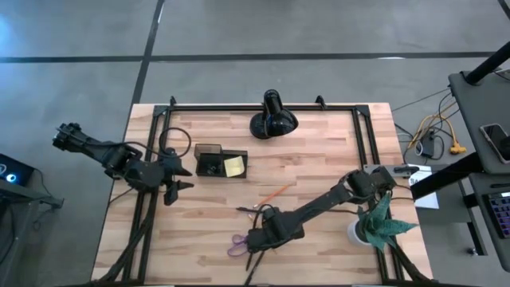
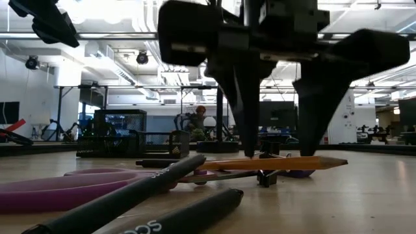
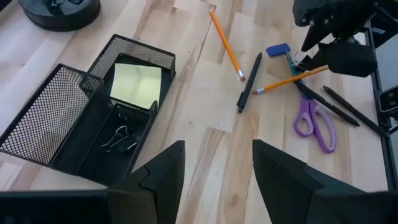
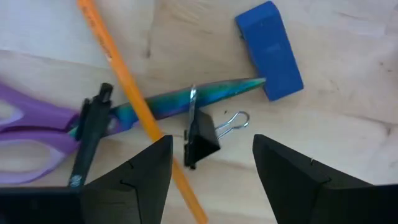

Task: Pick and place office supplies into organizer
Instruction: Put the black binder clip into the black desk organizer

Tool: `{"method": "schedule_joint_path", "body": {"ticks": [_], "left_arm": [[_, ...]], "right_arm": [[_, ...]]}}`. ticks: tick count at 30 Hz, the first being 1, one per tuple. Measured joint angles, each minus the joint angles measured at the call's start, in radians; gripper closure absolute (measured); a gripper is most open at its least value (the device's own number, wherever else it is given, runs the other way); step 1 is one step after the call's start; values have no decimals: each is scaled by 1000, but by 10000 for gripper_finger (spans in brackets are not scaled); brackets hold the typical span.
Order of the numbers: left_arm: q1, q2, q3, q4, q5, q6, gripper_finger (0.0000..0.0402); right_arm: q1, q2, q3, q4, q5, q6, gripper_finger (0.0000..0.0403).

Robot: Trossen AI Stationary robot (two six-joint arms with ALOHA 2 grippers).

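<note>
My right gripper (image 4: 211, 168) points down, open, over a small black binder clip (image 4: 200, 140) that lies on the table between its fingertips, untouched. Beside the clip lie purple-handled scissors (image 4: 186, 102), an orange pencil (image 4: 134, 106) across their blades, a black pen (image 4: 90, 137) and a blue block (image 4: 270, 50). The black mesh organizer (image 3: 37, 118) stands at the table's left middle, with a yellow sticky-note pad (image 3: 135, 84) and binder clips (image 3: 118, 138) in its compartments. My left gripper (image 3: 217, 180) hovers open, near the organizer's left side (image 1: 179, 177). A second pencil (image 3: 225, 45) and pen (image 3: 249, 82) lie loose.
A black dome lamp (image 1: 273, 119) stands at the far middle of the table. A green plant in a white pot (image 1: 374, 223) stands at the near right, close to my right arm. One more black pen lies toward the near edge. Bare wood lies between organizer and supplies.
</note>
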Motion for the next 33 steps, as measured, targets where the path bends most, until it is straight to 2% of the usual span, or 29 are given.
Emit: {"method": "schedule_joint_path", "body": {"ticks": [8, 25, 28, 33], "left_arm": [[1, 8, 0, 0, -25, 0, 233], [1, 24, -13, 5, -26, 0, 233], [1, 24, -14, 20, -26, 0, 233], [1, 26, -15, 23, -27, 0, 233]], "right_arm": [[-13, 0, -34, 68, 4, -31, 199], [-19, 0, -41, 96, 8, -90, 371], [-19, -1, -27, 91, 30, -123, 387], [-24, -4, -8, 59, 55, -130, 390]]}}
